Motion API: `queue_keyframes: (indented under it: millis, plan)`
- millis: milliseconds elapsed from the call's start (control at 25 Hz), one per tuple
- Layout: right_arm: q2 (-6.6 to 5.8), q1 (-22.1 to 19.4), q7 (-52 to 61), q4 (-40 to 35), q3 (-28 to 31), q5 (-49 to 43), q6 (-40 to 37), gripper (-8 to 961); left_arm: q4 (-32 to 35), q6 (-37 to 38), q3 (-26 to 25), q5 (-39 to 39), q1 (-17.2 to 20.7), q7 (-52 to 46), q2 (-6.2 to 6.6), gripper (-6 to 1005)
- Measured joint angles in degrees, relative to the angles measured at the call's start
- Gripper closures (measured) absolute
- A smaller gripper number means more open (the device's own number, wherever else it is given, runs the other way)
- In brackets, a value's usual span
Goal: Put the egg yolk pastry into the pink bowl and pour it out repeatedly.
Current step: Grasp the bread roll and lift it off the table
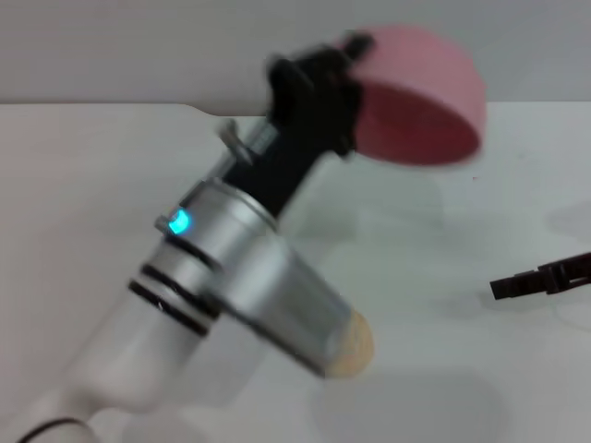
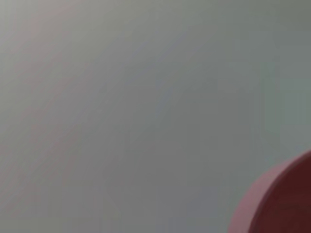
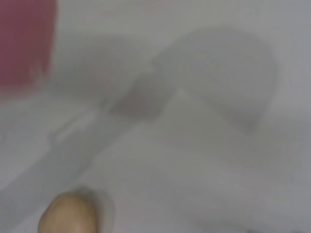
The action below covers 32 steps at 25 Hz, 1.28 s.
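So on the left side, our left gripper [image 1: 346, 88] has the pink bowl [image 1: 420, 97] pinched at its rim and lifted well clear of the white surface [image 1: 92, 185], tipped right over so the open mouth faces down and toward us. The fingers are clamped on that rim, and the bowl looks empty inside as far as we can see, though the view is smeared enough that we wouldn't swear to it. The left wrist view only catches a corner of the bowl [image 2: 282, 204] against plain grey. Moving a bit right, the egg yolk pastry [image 1: 355, 346] is sitting on the surface below the bowl and nearer to us, half hidden behind the left arm's silver wrist [image 1: 249, 268]; the right wrist view shows it [image 3: 68, 216] lying by itself with nothing touching it. Far right, our right gripper [image 1: 503, 288] hangs low just over the surface, well apart from the pastry, and we honestly can't tell whether it's spread or closed. Our read: this is the pour-out step, pretty much done. Next up, we'd guess the bowl needs to be brought back upright and set down, then the right arm reaches over for the pastry.
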Motion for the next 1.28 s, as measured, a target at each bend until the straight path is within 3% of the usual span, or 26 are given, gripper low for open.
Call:
queue_keyframes:
  millis: [80, 200, 320, 400, 560, 600, 640, 800, 960, 1280]
  plan:
    - [0.07, 0.6, 0.0, 0.2, -0.1, 0.1, 0.2, 483, 4.2, 4.9, -2.7, -6.5, 0.8, -0.5, 0.32, 999]
    - [0.09, 1.9, -0.1, 1.0, -0.6, 0.2, 0.6, 483, 11.9, 20.3, -11.7, -16.3, 3.2, -0.7, 0.55, 999]
    - [0.16, 3.0, -0.1, 1.5, -1.9, 0.7, 1.4, 483, 16.9, 40.7, -23.6, -26.1, 4.6, -1.1, 0.45, 1001]
    - [0.14, 3.4, -0.3, 1.9, -3.7, 1.8, 2.4, 483, 18.4, 58.1, -34.6, -32.2, 4.2, -3.5, 0.55, 1001]
    - [0.08, 4.2, -1.6, 2.6, -7.1, 4.5, 4.3, 482, 15.0, 87.3, -54.2, -32.6, -0.8, -16.4, 0.98, 1000]
    - [0.09, 4.5, -2.0, 3.0, -7.7, 5.0, 4.8, 478, 11.5, 97.9, -63.5, -30.3, -4.1, -22.0, 1.28, 1000]
    - [0.09, 4.9, -2.5, 3.5, -8.3, 5.6, 5.2, 474, 11.5, 97.9, -63.5, -30.3, -4.1, -22.0, 1.28, 1000]
    - [0.16, 6.4, -5.2, 6.9, -10.7, 10.2, 7.8, 457, 6.9, 117.2, -77.4, -19.0, -10.6, -32.4, 2.48, 1000]
    - [0.17, 7.1, -10.6, 11.5, -14.7, 17.0, 11.6, 441, 6.1, 129.1, -81.0, -8.1, -14.1, -41.9, 3.90, 999]
    - [0.41, 10.2, -15.5, 20.1, -23.3, 23.1, 15.8, 408, 15.3, 139.8, -81.3, 2.7, -13.1, -48.4, 3.30, 1000]
